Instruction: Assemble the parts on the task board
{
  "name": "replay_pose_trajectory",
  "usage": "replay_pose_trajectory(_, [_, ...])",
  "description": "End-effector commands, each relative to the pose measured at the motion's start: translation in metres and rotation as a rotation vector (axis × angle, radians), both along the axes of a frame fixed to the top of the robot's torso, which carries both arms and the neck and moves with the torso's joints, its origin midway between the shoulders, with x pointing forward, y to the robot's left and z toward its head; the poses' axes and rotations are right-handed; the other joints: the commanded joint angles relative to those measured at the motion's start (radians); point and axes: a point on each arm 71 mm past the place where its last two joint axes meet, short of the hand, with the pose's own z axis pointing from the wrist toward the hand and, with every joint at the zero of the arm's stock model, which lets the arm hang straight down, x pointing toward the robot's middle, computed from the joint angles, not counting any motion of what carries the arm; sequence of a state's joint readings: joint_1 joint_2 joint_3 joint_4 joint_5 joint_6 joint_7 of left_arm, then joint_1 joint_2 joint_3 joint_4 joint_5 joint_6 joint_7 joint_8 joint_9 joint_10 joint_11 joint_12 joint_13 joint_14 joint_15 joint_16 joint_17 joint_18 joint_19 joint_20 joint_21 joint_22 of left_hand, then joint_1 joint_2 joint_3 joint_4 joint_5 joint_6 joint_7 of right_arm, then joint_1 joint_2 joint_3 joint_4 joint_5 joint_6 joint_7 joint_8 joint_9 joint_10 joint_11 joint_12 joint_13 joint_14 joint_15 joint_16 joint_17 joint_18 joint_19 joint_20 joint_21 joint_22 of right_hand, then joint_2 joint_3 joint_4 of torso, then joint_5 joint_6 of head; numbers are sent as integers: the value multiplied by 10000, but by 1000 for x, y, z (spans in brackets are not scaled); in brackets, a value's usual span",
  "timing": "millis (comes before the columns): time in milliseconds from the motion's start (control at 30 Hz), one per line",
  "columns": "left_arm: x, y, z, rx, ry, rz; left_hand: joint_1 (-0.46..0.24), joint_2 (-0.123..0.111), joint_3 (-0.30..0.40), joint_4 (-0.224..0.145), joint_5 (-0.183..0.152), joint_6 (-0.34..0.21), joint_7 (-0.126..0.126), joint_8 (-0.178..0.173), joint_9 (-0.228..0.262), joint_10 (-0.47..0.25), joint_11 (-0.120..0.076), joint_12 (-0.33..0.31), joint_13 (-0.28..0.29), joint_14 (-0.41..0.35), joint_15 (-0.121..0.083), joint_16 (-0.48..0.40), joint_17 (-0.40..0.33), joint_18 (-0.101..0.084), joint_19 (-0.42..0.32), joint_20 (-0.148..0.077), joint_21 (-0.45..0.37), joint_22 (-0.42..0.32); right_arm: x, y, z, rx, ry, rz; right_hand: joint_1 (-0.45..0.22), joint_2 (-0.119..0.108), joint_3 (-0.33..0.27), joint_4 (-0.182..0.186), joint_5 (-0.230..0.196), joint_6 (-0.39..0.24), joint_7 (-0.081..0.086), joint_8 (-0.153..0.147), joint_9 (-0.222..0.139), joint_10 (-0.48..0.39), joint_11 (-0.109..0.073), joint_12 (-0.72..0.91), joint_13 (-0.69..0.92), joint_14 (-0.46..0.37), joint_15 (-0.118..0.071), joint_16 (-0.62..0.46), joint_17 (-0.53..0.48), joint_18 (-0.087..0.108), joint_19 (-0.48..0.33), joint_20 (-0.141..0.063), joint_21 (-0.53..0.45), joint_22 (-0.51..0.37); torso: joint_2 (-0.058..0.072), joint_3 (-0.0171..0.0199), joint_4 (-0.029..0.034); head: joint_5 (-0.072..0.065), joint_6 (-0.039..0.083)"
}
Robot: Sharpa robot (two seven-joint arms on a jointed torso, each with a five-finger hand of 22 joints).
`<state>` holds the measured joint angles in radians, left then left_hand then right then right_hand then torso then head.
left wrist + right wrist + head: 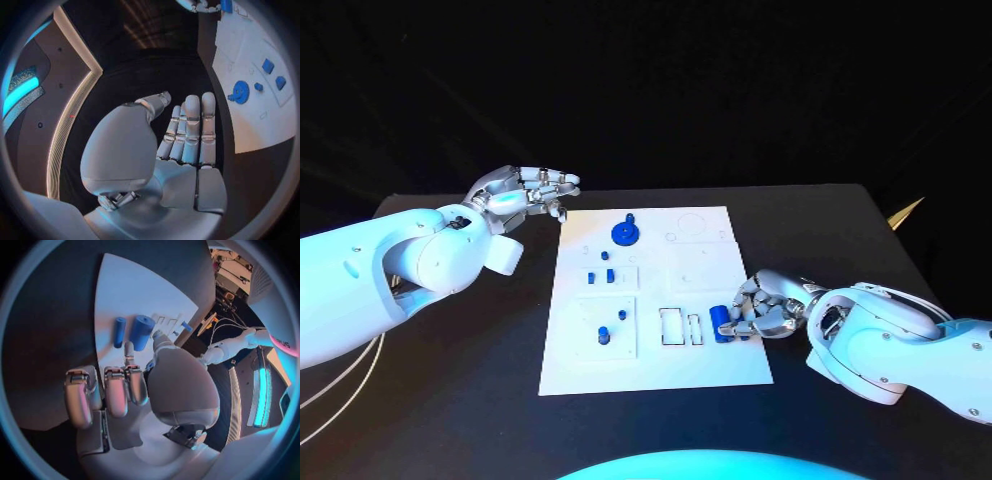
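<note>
The right hand (764, 308), fingers curled but gripping nothing, sat at the task board's (718, 370) lower right edge, just beside two blue cylinders (721, 322) lying lengthwise toward the frame's top. The left hand (524, 193), fingers apart, hovered well away, upper left.

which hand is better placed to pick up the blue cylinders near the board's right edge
Right. The right hand is at the task board's right edge, fingers beside the two blue cylinders. The left hand hovers open off the board's far left corner, well away from them.
</note>
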<state>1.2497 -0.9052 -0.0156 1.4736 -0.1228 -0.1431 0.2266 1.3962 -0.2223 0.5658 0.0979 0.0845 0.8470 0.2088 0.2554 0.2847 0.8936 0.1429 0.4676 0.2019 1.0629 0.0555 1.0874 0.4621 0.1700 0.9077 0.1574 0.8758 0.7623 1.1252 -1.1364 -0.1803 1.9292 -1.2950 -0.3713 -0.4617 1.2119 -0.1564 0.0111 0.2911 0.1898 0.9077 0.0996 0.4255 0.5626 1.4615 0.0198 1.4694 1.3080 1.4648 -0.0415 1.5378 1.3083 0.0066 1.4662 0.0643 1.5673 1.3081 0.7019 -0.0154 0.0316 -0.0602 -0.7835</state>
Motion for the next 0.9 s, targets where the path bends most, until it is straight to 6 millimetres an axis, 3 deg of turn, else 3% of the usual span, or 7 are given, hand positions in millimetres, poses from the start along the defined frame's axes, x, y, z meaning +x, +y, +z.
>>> replay_pose_trajectory(33, [-1, -2, 1, -134, -34, -161, -17, 102, -47, -8, -40, -78, -15, -45, -17, -75, -22, 43, -13, 23, 78, -68, -13, 144, 71, 27, -38, -17, 0, 2, -2, -317, -87, 130, 3, 82, -41, 3, 56, 18, -35, 38, 11, 469, -12, 48, 1819, 888, -80, 53, 1701, -66, 1046, -98, 35, 2627, -7, 4, 3, 27, -13])
replay_pose_trajectory(467, [-1, -3, 1, -166, -18, -254, 34, 151, -22, -1, 3, -69, -19, -37, -22, -85, -27, 70, -29, 21, 69, -73, -29, 145, 101, 19, -69, -41, 6, 9, -11, -544, -91, 124, -171, 267, -319, 12, 369, 66, -53, 50, 8, 465, -26, 38, 1827, 881, -93, 47, 1678, -66, 1046, -106, 35, 2627, -12, -5, 1, 160, 15])
replay_pose_trajectory(900, [-2, -3, 1, -180, -9, -303, 35, 143, -25, 6, 6, -67, -19, -35, -26, -86, -28, 85, -37, 21, 69, -75, -36, 143, 112, 18, -82, -50, 10, 17, -22, -779, 21, 227, 35, 494, -327, -27, 617, 214, -106, 105, 15, 485, -72, 56, 1856, 878, -128, 45, 1673, -66, 1046, -131, 35, 2627, -9, -9, -2, 168, 18])
